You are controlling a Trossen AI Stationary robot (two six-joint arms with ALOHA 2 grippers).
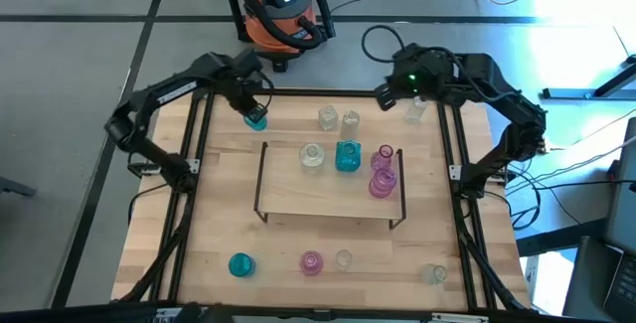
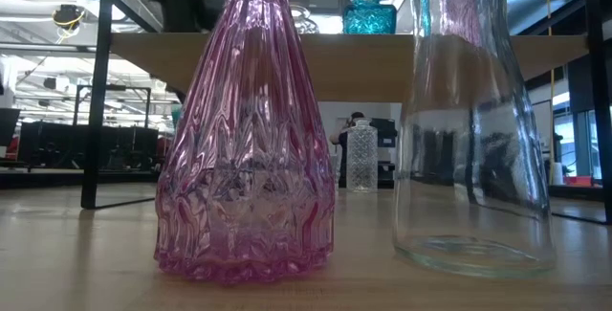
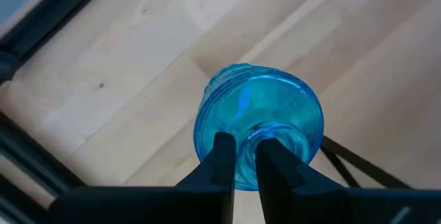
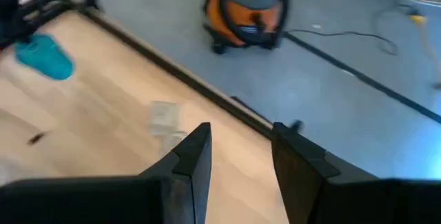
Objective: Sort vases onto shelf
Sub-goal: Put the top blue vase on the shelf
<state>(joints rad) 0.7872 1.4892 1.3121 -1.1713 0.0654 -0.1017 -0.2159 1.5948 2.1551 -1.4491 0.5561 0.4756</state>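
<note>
The left gripper (image 1: 254, 111) sat at the far left part of the counter (image 1: 229, 214), its fingers (image 3: 222, 156) pinched on the rim of a teal-blue vase (image 3: 258, 124), one finger inside the mouth and one outside; in the high view that vase (image 1: 256, 119) stood just beyond the shelf's far left corner. The right gripper (image 1: 397, 89) hovered over the far right part of the counter with its fingers (image 4: 196, 151) apart and nothing between them, a small clear vase (image 4: 163, 117) standing under the right arm on the wood. The shelf (image 1: 298, 199) stood in the middle of the counter, carrying along its far side a clear vase (image 1: 312, 156), a squarish teal vase (image 1: 348, 156) and two pink vases (image 1: 383, 172) at the right end. Two more clear vases (image 1: 338, 118) stood beyond the shelf. Along the near side of the counter stood a round teal vase (image 1: 240, 264), a pink vase (image 1: 311, 261) and two clear ones (image 1: 343, 258)
</note>
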